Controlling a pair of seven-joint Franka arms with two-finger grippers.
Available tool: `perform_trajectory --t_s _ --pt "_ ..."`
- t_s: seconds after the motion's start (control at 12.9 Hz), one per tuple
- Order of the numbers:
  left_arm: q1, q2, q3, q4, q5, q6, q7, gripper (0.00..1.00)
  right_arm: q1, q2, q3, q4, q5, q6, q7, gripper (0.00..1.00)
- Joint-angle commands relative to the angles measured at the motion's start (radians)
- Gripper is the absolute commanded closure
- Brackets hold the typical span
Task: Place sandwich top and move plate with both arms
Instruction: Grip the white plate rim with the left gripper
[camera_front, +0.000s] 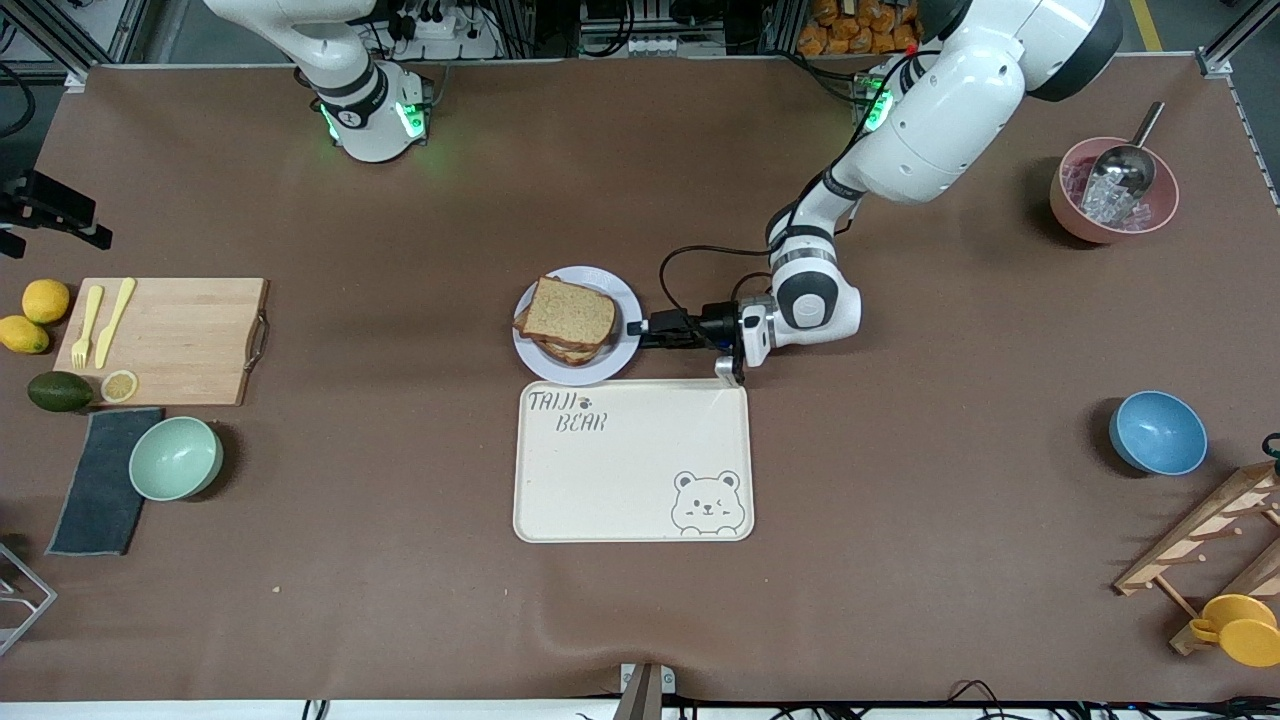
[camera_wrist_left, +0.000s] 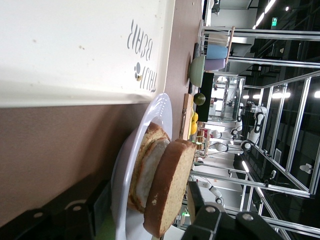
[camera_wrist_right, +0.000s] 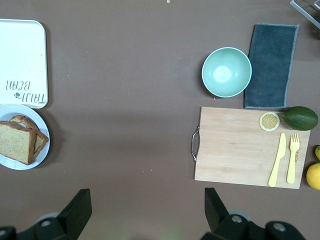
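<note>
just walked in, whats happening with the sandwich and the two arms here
The sandwich top already lies on the stacked sandwich on the plate, which sits just farther from the front camera than the cream tray. The left gripper is down at the plate's rim on the left arm's side, one finger under the rim and one above it, not clearly clamped yet. The right gripper hangs open above the bare table between the plate and the cutting board, waiting.

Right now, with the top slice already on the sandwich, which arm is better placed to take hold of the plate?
The left. The left gripper sits at the plate rim; the right gripper hangs open, high over bare table.
</note>
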Motion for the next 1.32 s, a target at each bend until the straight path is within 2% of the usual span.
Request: perform_trajectory --t_s 0.0,0.23,0.31,0.39,0.93,1.24 --pt "-0.032 0.022 0.01 0.016 -0.008 0.016 0.022 0.39 -0.03 0.001 -0.001 0.003 -0.005 0.012 -0.011 0.0" --pt "-0.035 0.024 0.008 0.016 -0.008 0.068 0.076 0.45 -0.03 0.003 -0.001 0.001 -0.005 0.012 -0.011 0.0" --pt "-0.035 0.022 0.01 0.013 -0.008 0.068 0.079 0.51 -0.03 0.006 -0.001 0.003 -0.005 0.012 -0.011 0.0" --pt "-0.035 0.022 0.01 0.013 -0.008 0.068 0.083 0.65 -0.03 0.006 0.0 0.003 -0.005 0.012 -0.011 0.0" --pt "-0.026 0.022 0.008 0.007 -0.007 0.068 0.198 1.0 -0.03 0.006 -0.001 0.003 -0.005 0.012 -0.011 0.0" --pt "-0.022 0.021 0.008 0.007 -0.004 0.068 0.206 1.0 -0.03 0.006 0.0 0.003 -0.007 0.012 -0.011 0.0"
